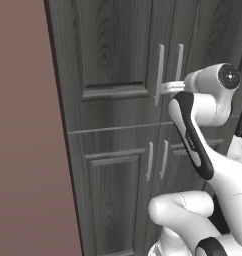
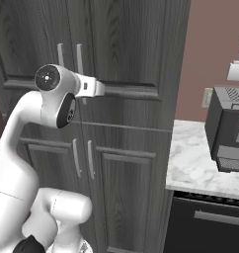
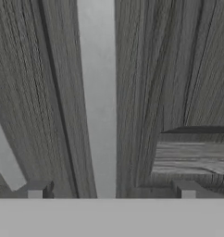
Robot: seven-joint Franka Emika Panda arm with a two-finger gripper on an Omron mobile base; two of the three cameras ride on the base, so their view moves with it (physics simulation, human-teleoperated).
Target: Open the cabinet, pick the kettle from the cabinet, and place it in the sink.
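On the far left in the left base view is a plain brown wall (image 1: 23, 150). Right next to it stands the cabinet (image 1: 113, 55), tall and dark grey with wood lines all over it. Its doors are all shut. The two top doors meet in the middle, and each has a long silver handle (image 1: 159, 75) going up and down beside the gap. Lower down are two more doors with shorter handles (image 1: 149, 161). The white robot arm (image 1: 203, 110) reaches up from the bottom right to the top doors, and its hand is right at the bottom part of the top handles. In the hand view the gripper (image 3: 111, 196) is wide open — one grey finger tip (image 3: 36, 190) sits on each side of a pale silver handle bar (image 3: 99, 92), and the bar runs straight up between them. The tips are not squeezing it. I cannot tell if they touch the door. The other handle peeks in at the left edge of that view. Past the cabinet, in the right base view, there is a white marble counter (image 2: 195, 163) with a dark box-shaped machine (image 2: 227, 128) on it — and a dark oven front (image 2: 205, 222) under the counter.
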